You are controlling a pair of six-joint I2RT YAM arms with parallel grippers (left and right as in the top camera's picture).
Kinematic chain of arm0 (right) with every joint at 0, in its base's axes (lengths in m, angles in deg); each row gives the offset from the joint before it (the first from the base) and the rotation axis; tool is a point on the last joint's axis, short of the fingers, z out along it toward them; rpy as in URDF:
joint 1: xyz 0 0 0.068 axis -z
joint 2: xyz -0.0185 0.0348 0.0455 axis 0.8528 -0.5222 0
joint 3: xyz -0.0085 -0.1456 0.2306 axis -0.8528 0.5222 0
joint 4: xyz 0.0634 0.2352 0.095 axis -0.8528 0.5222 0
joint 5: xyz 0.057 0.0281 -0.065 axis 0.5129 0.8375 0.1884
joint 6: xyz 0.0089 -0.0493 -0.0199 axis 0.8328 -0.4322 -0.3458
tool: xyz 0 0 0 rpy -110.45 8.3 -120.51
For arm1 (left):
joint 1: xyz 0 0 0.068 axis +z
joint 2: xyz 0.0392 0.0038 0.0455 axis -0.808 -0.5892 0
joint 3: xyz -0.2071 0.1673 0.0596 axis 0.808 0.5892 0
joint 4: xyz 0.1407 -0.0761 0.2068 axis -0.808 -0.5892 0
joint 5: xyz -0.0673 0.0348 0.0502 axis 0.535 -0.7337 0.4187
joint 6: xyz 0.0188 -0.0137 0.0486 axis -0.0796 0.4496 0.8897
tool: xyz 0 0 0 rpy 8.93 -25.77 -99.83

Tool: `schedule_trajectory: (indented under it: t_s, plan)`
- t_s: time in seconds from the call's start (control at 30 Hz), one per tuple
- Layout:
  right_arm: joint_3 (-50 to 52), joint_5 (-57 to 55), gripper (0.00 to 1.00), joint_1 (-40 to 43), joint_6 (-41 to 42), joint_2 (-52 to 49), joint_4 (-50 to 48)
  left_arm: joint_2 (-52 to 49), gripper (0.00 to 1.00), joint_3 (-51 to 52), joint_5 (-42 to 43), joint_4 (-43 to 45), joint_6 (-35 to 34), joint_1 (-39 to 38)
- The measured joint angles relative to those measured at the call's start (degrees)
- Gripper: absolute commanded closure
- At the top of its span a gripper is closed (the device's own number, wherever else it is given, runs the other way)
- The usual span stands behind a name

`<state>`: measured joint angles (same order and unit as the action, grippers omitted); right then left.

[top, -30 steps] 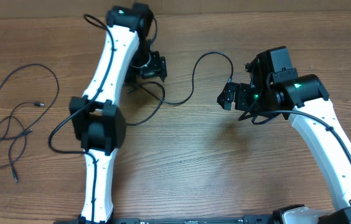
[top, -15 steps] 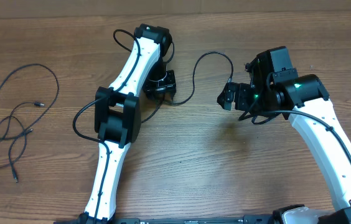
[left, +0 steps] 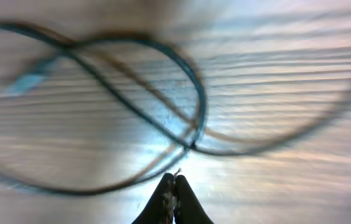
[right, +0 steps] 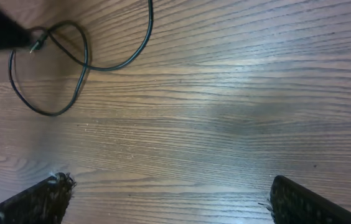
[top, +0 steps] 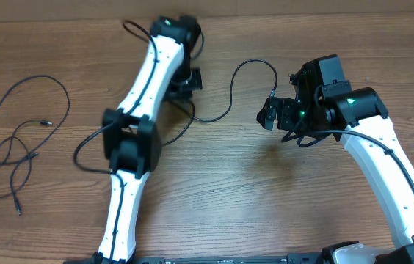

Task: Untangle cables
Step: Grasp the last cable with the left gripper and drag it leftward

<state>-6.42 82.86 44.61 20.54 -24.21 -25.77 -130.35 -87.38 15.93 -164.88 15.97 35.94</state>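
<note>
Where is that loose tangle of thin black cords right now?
In the overhead view the tangle of cords lies at the far left of the wooden table, well apart from the left arm.

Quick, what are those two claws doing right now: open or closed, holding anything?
Left gripper: closed, fingers pressed together, nothing visibly held.
Right gripper: wide open, empty.

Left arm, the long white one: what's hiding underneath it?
A thin black cable crosses the table and slips under the left arm. From above, the arm covers where it goes. The wrist camera shows blurry cable loops on the wood just beyond the shut left pincer.
</note>
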Motion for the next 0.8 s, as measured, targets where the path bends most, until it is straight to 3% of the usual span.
schedule_trajectory:
  t_s: [0.13,0.2,0.4,0.67,0.8]
  plan:
    - [0.00,-0.26,0.00,0.00,-0.02,0.00,0.00,8.87,0.56,-2.47,-1.27,0.28,-1.05,0.48]
    - [0.00,-0.35,0.00,0.00,-0.04,0.00,-0.02,12.20,0.48,-3.58,-1.66,-0.20,-1.73,0.48]
    - [0.00,-0.37,0.00,0.00,-0.04,0.00,0.02,12.50,0.41,-2.08,-2.08,0.00,-3.23,0.31]
    - [0.00,-0.39,0.00,0.00,-0.02,0.00,0.02,8.76,0.40,8.87,-2.10,5.46,-4.13,0.31]
    - [0.00,-0.39,0.00,0.00,-0.02,0.00,0.02,8.74,0.32,14.88,-1.95,9.55,-4.46,0.31]
